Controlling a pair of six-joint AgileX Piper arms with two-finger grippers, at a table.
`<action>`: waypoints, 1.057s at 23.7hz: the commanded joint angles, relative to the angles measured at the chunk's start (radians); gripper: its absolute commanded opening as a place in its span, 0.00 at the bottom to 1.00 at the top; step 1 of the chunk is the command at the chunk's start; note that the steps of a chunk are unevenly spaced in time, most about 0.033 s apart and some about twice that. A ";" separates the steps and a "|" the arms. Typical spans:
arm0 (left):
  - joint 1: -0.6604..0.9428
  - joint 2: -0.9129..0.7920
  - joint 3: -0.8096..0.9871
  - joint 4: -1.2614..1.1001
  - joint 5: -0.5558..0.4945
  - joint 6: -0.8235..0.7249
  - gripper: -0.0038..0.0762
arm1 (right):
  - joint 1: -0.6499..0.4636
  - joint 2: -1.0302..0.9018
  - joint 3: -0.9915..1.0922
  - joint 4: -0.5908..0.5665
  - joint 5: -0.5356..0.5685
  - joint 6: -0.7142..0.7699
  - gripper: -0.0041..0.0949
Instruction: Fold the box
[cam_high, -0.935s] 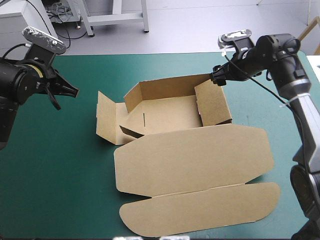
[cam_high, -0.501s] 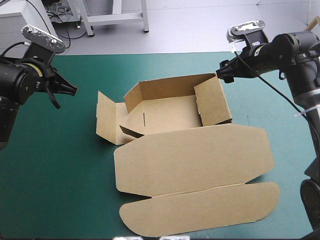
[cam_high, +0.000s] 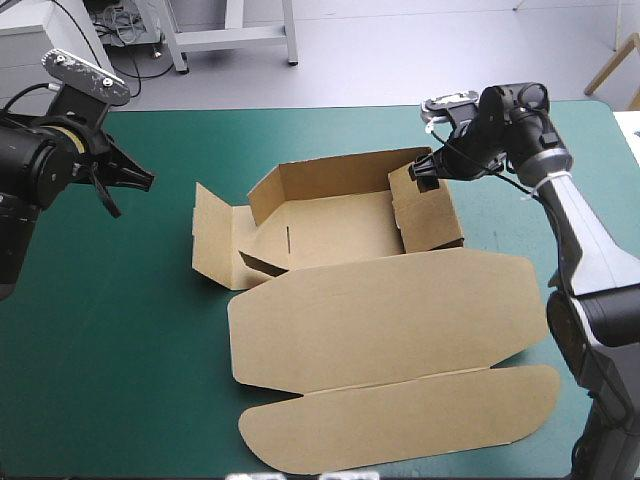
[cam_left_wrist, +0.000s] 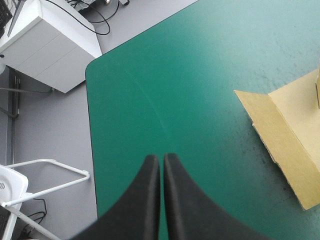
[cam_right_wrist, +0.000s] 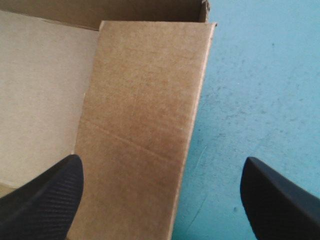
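Box (cam_high: 385, 310) lies mid-table (cam_high: 100, 350) on the teal-green cover, tray walls raised, lid flat toward six o'clock. At two o'clock the right end effector (cam_high: 425, 172), fingers spread wide, hovers over the tray's side wall. At nine o'clock the left end effector (cam_high: 148, 181) hangs pinched closed, well apart from the board.

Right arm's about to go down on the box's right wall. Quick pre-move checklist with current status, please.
1. Right gripper open: ok, fingers wide apart.
2. Gripper straddles the right wall: ok, one finger on its inner side, one over the teal-green cover.
3. Right wall raised: ok.
4. Left gripper clear of the box: ok, shut, over bare cover.
5. Left wall raised: not ok, splayed outward.
6. Lid flat, out of the way: ok.
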 joint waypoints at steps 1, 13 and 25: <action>0.001 -0.033 -0.021 0.024 -0.056 -0.009 0.06 | 0.000 0.006 -0.028 0.018 -0.033 0.009 0.81; 0.001 -0.033 -0.021 0.013 -0.047 -0.012 0.06 | 0.000 0.089 -0.028 0.045 -0.033 0.007 0.09; 0.010 -0.033 -0.021 0.072 0.019 -0.076 0.06 | -0.030 0.035 -0.028 0.063 -0.033 -0.009 0.02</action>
